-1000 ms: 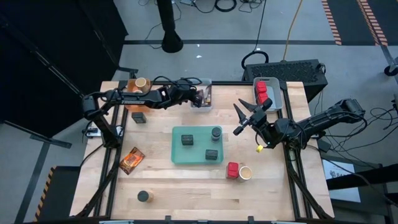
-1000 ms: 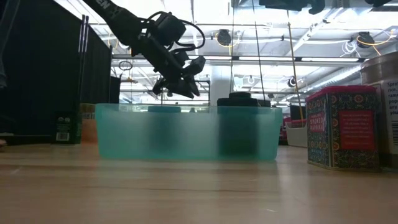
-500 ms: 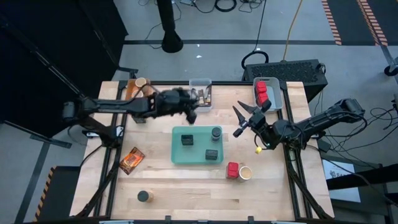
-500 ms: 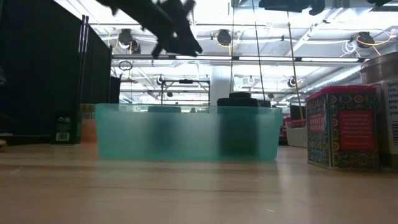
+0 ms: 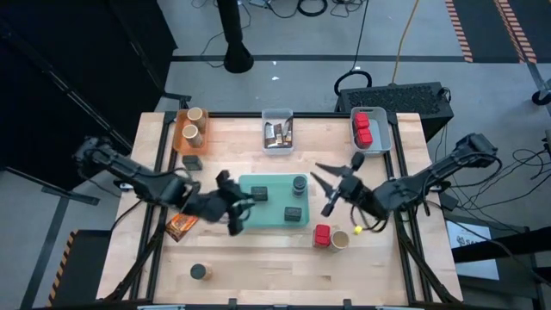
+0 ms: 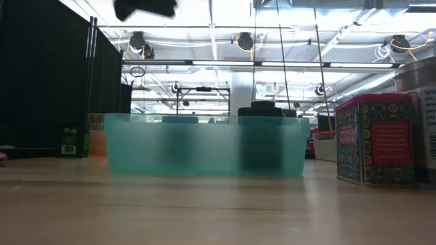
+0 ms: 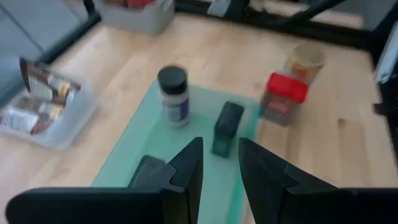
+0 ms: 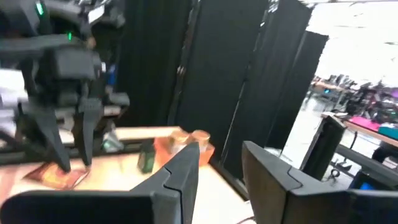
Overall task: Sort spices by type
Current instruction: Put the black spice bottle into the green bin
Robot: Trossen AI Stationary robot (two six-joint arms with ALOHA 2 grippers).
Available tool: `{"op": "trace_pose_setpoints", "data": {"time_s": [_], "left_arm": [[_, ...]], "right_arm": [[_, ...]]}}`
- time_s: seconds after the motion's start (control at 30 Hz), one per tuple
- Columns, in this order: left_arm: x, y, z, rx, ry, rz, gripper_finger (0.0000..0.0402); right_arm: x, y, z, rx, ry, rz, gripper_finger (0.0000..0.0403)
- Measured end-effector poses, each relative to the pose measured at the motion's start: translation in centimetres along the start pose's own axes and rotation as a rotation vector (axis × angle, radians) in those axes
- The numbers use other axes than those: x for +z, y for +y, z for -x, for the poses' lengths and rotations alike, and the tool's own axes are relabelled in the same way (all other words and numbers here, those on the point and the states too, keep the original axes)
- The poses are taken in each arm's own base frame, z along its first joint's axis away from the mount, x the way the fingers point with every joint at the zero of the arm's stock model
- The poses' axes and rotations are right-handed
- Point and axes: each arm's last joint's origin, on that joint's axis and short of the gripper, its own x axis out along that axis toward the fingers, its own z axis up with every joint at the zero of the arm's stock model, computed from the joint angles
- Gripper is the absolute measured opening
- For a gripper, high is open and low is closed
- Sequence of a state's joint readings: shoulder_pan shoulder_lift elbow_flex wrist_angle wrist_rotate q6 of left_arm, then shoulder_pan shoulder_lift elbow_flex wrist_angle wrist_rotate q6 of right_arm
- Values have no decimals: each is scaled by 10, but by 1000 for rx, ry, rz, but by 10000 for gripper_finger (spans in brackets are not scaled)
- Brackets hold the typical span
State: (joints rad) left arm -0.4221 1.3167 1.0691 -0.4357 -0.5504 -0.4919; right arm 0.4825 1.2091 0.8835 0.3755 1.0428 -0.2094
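Observation:
My left gripper (image 5: 241,209) hovers open and empty over the left edge of the teal tray (image 5: 274,203). In its wrist view the fingers (image 7: 186,168) frame a dark grey jar (image 7: 173,93) and a dark block (image 7: 227,127) standing in the tray. My right gripper (image 5: 319,189) hangs open and empty just right of the tray. A red cube (image 5: 322,235) and a tan jar (image 5: 340,239) stand on the table nearer the front. An orange-red packet (image 5: 179,226) lies flat, partly under my left arm. A dark jar (image 5: 199,272) and a dark block (image 5: 192,161) stand alone.
Along the far edge stand an orange bin (image 5: 191,131) with tan jars, a clear bin (image 5: 277,134) with packets, and a grey bin (image 5: 371,129) with red cubes. Another dark block (image 5: 258,194) stands in the tray. Bare wood lies along the near edge.
My left gripper has swung away from the clear bin at the far edge, toward the near edge and the left, rising and rolling, and now hangs over the tray's left edge. My right gripper has drifted a little toward the near edge and levelled out.

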Motion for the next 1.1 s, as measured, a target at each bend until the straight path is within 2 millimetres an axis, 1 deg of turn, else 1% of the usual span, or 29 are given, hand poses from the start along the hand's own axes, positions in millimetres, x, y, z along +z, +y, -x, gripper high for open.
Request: {"op": "trace_pose_setpoints", "data": {"time_s": [0.17, 0.27, 0.33, 0.43, 0.5, 0.6, 0.73, 0.83, 0.9, 1.03, 1.1], "left_arm": [[-13, -25, 29, -35, -56, -70, 105], [-21, -35, 42, -49, -71, -91, 105], [-26, -41, 49, -66, -76, -111, 105], [-32, -48, 57, -98, -73, -139, 105], [-35, -50, 60, -107, -68, -157, 105], [-37, -51, 63, -103, -75, -175, 105], [-38, -52, 64, -104, -75, -208, 105], [-39, -51, 63, -94, -67, -239, 105], [-39, -50, 64, -88, -72, -263, 105], [-32, -43, 71, -23, -139, -269, 105], [-28, -38, 75, 34, -184, -252, 105]], "right_arm": [[30, 22, -7, 50, 116, -1, 107], [46, 31, -8, 164, 215, -33, 107], [53, 37, -8, 250, 297, -75, 107], [57, 45, -8, 375, 456, -134, 107], [54, 49, -6, 464, 577, -159, 107], [51, 52, -3, 520, 742, -241, 107], [44, 45, 6, 486, 1002, -339, 107], [34, 35, 15, 376, 1228, -374, 107], [27, 25, 23, 264, 1367, -368, 107], [21, 8, 35, 54, 1585, -357, 107], [21, 8, 37, 40, 1622, -375, 108]]}}
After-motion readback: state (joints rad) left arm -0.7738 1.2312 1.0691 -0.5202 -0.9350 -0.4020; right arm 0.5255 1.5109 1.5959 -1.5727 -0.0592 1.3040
